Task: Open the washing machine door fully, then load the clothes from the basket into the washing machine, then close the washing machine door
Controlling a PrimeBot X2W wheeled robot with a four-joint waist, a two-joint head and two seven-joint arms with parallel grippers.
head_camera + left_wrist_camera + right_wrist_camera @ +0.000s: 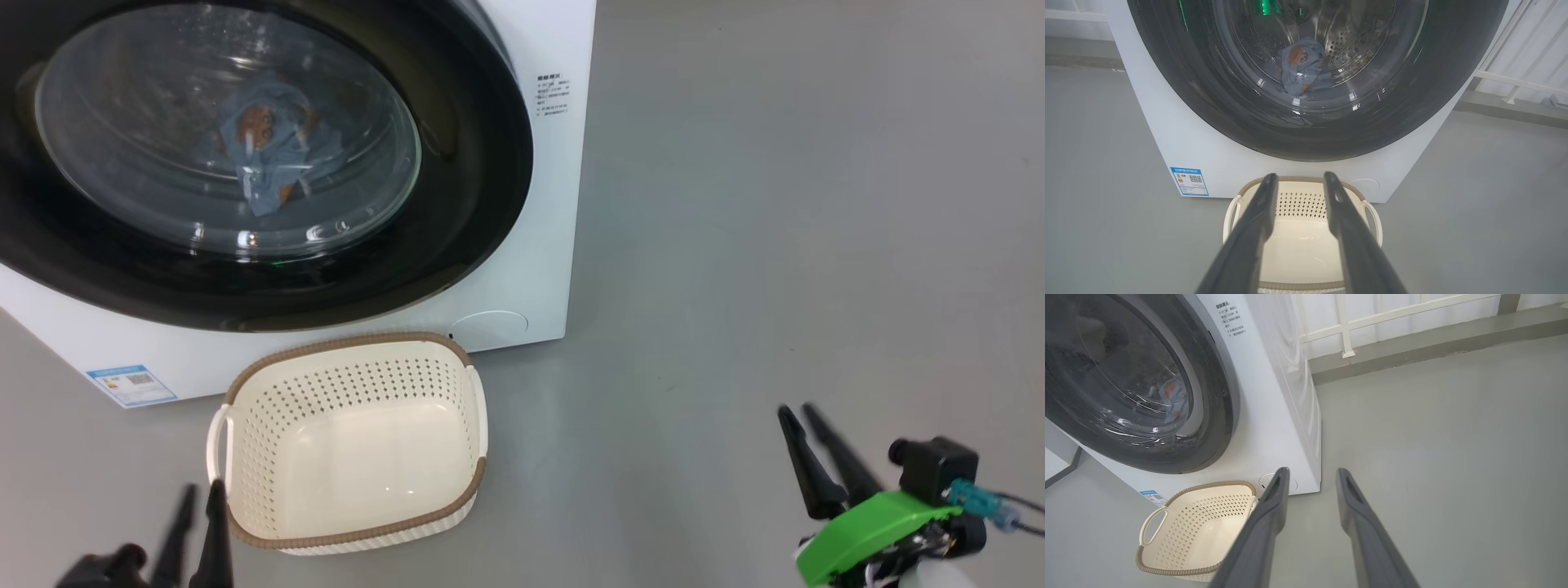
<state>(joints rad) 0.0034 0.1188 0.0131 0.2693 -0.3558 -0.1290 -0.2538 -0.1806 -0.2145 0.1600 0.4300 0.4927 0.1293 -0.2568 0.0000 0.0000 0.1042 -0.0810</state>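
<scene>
The washing machine (543, 212) is a white box with its round black door (465, 204) lying shut against the front. Through the glass window the clothes (265, 151) show as a light blue bundle with orange-brown prints inside the steel drum, also seen as the clothes (1302, 69). The cream basket (351, 341) stands on the floor just in front of the machine and holds nothing. My left gripper (202, 487) hovers at the basket's left handle, open and holding nothing; its fingers (1261, 220) point over the basket (1298, 281). My right gripper (796, 408) is open over bare floor, well right of the basket (1167, 571).
A blue label sticker (131, 385) marks the machine's lower front corner. Grey floor (775, 245) stretches to the right of the machine. A white railing (1343, 326) on a raised ledge runs behind the machine.
</scene>
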